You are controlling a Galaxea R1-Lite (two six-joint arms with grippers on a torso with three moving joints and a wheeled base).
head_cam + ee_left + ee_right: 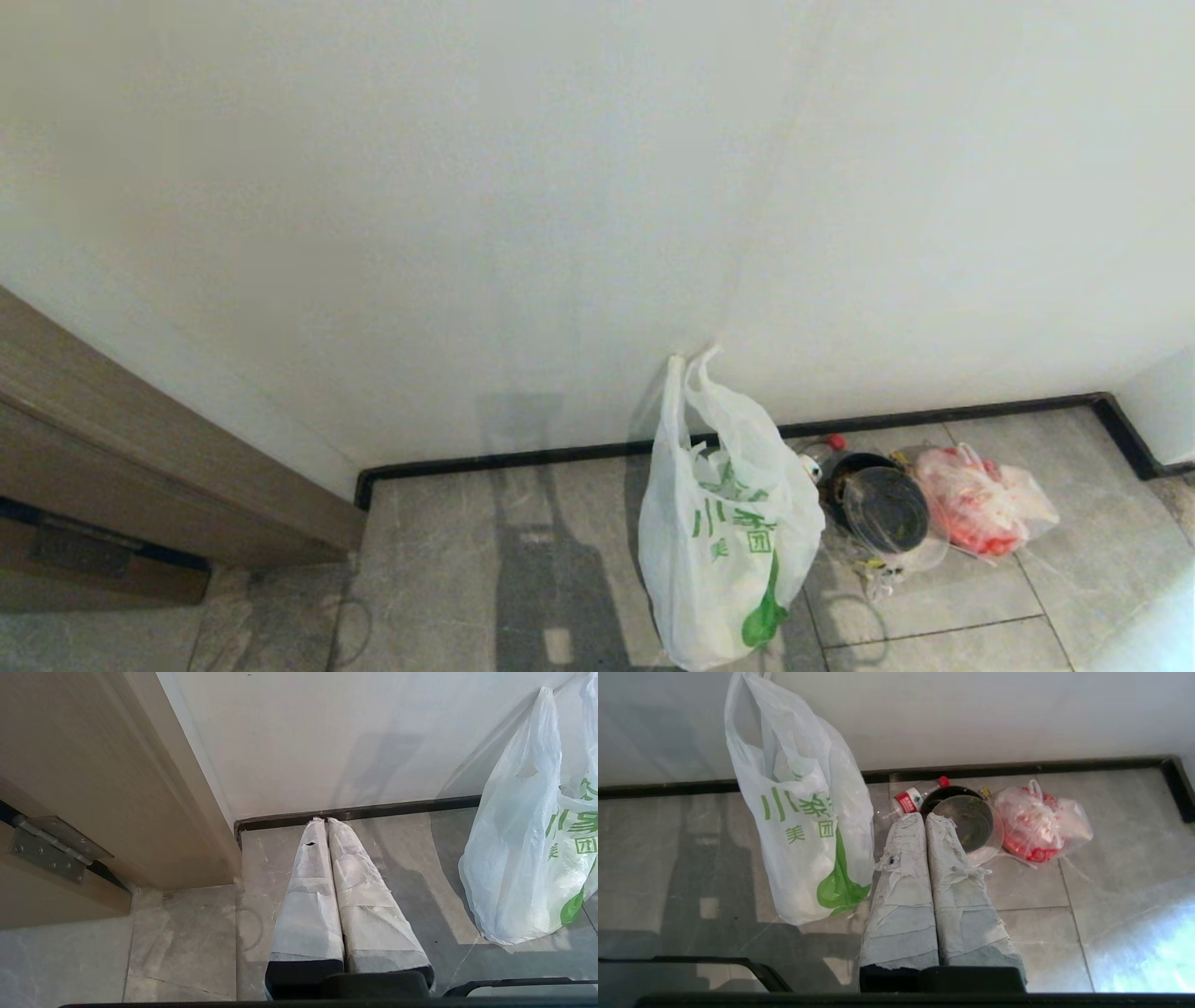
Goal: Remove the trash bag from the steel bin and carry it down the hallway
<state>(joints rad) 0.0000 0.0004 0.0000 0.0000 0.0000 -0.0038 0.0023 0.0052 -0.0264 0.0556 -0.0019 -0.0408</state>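
A thin, translucent white plastic trash bag (724, 523) with two loop handles and green printed characters stands upright on the grey marble-look floor tiles (448, 569) of the hallway, its handles reaching up against the plain white wall (560, 205). A dark green patch shows through the plastic low on the bag. The bag rests on the floor by itself, held by neither pincer, and no steel bin shows in any view.

Just to the bag's right, close to the black skirting (934, 415), lies a small heap of rubbish: a clear plastic bottle with a red cap and red label (915, 799), a black round bowl in clear wrap (882, 509) and, beside that, a clear bag with red contents (980, 504). The bottle lies between the trash bag and the bowl, up against the bowl.

The left pincer (325, 820), its two long fingers wrapped in worn whitish tape, is pressed together and holds nothing. It points toward the skirting at the corner where the wall meets a tan wooden door frame (117, 779); a metal hinge (51, 847) shows on the door beside the frame. The trash bag stands well off to one side of it.

The right pincer (924, 817), taped the same way with frayed edges, is also pressed together and empty. Seen from its wrist, its tips lie in front of the bowl and bottle, just beside the trash bag but apart from it.
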